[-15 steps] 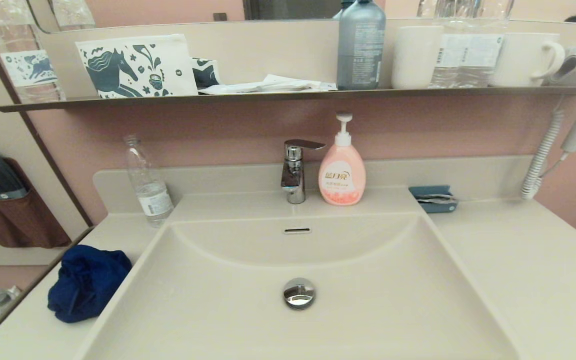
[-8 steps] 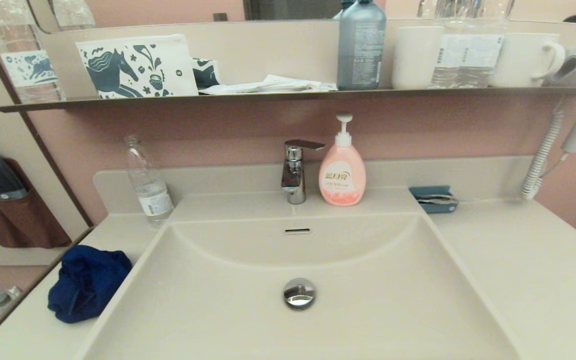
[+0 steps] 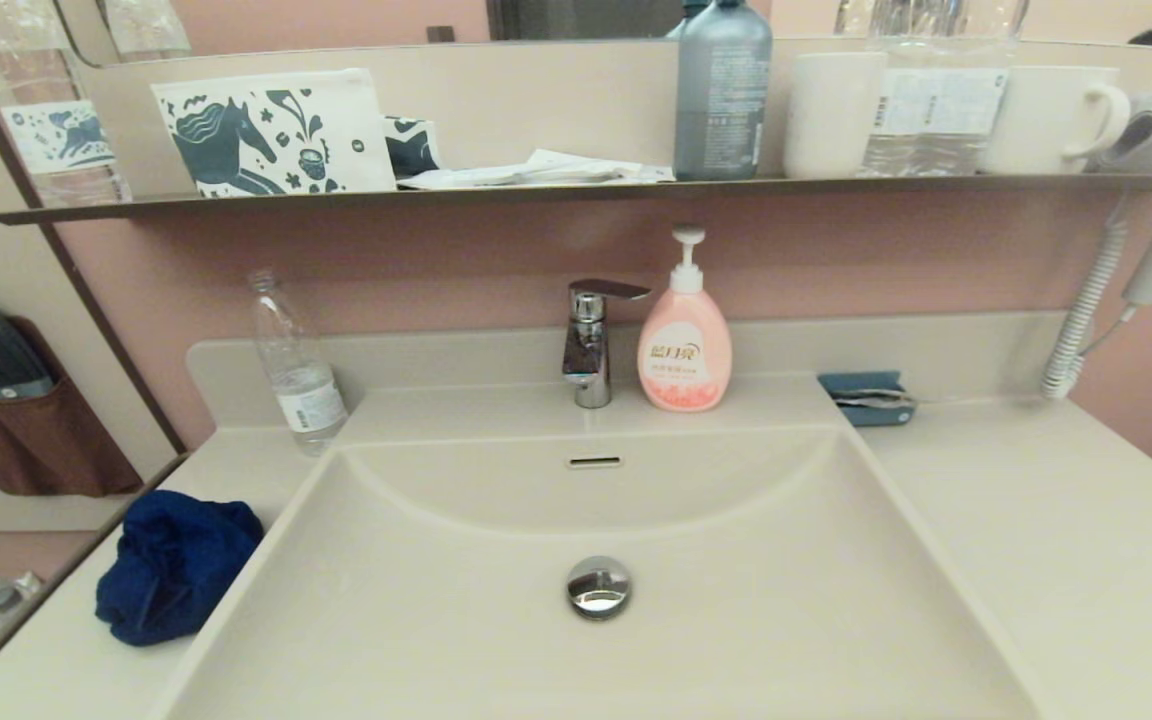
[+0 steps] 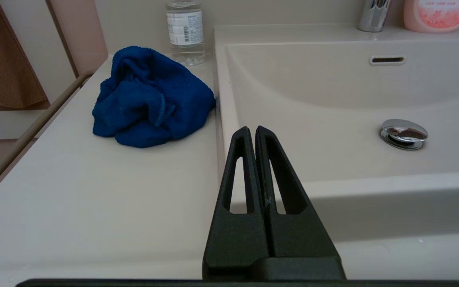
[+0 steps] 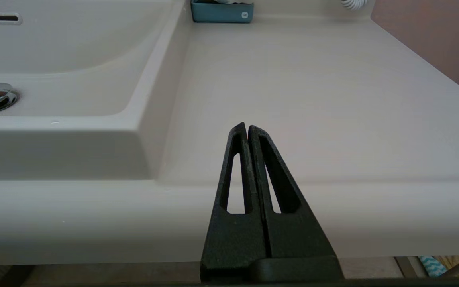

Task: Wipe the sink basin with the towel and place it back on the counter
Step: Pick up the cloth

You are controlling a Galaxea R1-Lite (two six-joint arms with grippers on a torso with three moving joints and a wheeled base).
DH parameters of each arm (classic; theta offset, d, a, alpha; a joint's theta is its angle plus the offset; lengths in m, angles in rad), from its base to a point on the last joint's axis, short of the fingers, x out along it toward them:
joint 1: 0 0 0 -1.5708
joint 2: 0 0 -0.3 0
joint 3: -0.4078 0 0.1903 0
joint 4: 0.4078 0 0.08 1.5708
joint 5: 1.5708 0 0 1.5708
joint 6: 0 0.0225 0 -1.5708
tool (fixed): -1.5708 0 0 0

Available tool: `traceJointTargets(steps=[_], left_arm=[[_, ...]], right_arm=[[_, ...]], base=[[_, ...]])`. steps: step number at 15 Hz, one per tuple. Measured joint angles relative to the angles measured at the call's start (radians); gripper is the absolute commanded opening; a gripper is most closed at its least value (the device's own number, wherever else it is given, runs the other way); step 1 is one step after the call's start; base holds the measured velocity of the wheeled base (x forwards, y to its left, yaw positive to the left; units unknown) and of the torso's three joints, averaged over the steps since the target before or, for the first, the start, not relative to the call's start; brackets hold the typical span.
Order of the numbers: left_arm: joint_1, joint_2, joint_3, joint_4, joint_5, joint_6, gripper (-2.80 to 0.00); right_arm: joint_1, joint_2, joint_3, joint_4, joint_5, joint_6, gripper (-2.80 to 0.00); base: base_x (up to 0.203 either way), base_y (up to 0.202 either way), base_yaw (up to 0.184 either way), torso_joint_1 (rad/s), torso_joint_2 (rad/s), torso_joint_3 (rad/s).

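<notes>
A crumpled dark blue towel [image 3: 174, 566] [image 4: 150, 97] lies on the cream counter [image 3: 1036, 530] to the left of the sink basin [image 3: 496, 620], touching the basin's left rim. The basin has a round chrome drain plug [image 3: 598, 585] [image 4: 403, 133] and an overflow slot [image 3: 595, 462]. My left gripper [image 4: 252, 129] is shut and empty, held back near the counter's front edge, short of the towel. My right gripper [image 5: 248, 127] is shut and empty, in front of the bare counter [image 5: 313, 99] right of the basin. Neither gripper shows in the head view.
A chrome tap [image 3: 591, 340] and a pink soap dispenser [image 3: 684, 340] stand behind the basin. A clear water bottle [image 3: 296, 370] stands behind the towel. A small blue tray [image 3: 866, 398] sits at the back right. A dark shelf [image 3: 576, 190] with cups and bottles hangs above.
</notes>
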Motion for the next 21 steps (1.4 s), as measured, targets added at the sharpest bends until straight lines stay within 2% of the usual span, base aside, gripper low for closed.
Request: traceJointTargets(steps=[15, 21], left_arm=[[0.0, 0.0, 0.0, 0.0, -0.005, 0.016, -2.8], [0.001, 0.0, 0.0, 0.005, -0.007, 0.08, -2.8]], right_arm=[[0.0, 0.0, 0.0, 0.0, 0.0, 0.0, -2.8], [0.0, 0.0, 0.0, 0.0, 0.0, 0.0, -2.8]], base=[[0.0, 0.0, 0.0, 0.0, 0.0, 0.0], [0.0, 0.0, 0.0, 0.0, 0.0, 0.0]])
